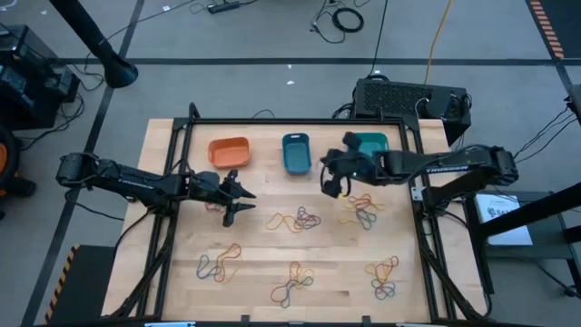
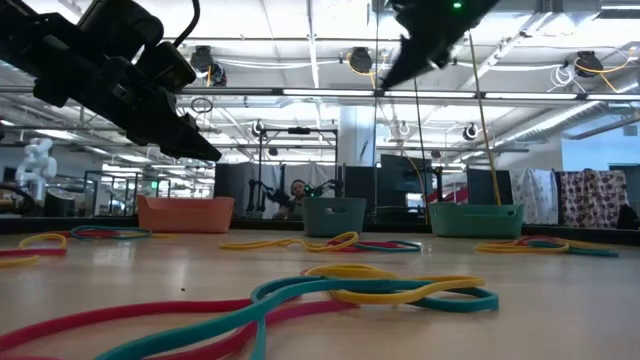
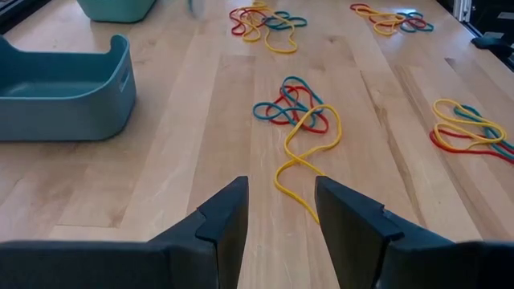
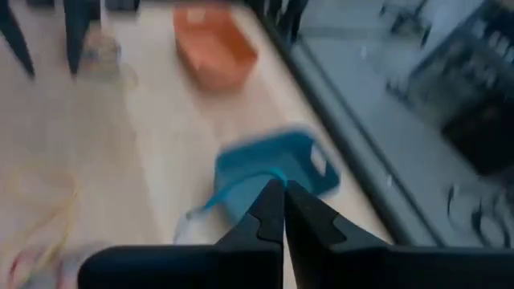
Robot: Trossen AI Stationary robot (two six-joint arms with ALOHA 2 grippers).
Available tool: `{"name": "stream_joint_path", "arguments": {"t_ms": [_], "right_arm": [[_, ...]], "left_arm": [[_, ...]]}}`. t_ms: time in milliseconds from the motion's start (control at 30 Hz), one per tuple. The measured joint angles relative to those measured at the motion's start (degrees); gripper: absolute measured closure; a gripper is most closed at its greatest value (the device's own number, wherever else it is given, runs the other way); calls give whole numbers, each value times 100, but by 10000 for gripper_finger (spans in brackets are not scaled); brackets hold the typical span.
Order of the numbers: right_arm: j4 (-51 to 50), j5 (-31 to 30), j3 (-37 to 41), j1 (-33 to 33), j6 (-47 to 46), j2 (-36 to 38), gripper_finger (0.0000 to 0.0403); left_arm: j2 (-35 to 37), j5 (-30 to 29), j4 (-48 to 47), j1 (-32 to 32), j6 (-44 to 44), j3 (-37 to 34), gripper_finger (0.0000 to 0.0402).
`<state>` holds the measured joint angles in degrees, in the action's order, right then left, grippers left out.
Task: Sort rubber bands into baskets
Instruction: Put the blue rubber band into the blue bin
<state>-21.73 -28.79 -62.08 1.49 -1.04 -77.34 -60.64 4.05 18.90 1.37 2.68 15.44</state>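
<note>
Wooden planks form the table, framed by dark rails along its far and side edges, and the rubber bands lie on it in loose tangles: one cluster near the middle, one to its right, and three more, and, toward the near edge, each well apart from the next with bare wood between. Along the far edge stand three baskets in a row, the orange basket, the blue basket and the teal basket, with gaps between them. Right gripper hangs just beside the blue basket on its teal side, its fingers pressed together on a thin blue band that trails from the tips above that basket. Left gripper hovers over open wood in front of the orange basket, its fingers parted and holding nothing, pointing toward the middle cluster, where a yellow band stretches toward it
</note>
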Motion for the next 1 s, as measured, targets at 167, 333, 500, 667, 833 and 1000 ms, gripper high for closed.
{"name": "stream_joint_path", "arguments": {"t_ms": [167,333,500,667,833,1000], "right_arm": [[1105,21,0,361,836,-462,403],[1862,58,0,881,1277,-1072,402],[2485,379,0,1375,1334,-1710,402],[2853,1202,2,1698,1241,-2316,402],[2974,1260,2,1811,1157,-2693,402],[2911,1267,2,1789,1158,-2704,397]], "left_arm": [[0,0,83,2,-14,0,249],[2,-134,418,8,-146,0,249],[42,-639,415,13,-216,0,249],[49,-755,406,20,-589,0,249],[102,-1245,297,15,-802,0,249],[641,-1992,-555,18,-800,32,249]]}}
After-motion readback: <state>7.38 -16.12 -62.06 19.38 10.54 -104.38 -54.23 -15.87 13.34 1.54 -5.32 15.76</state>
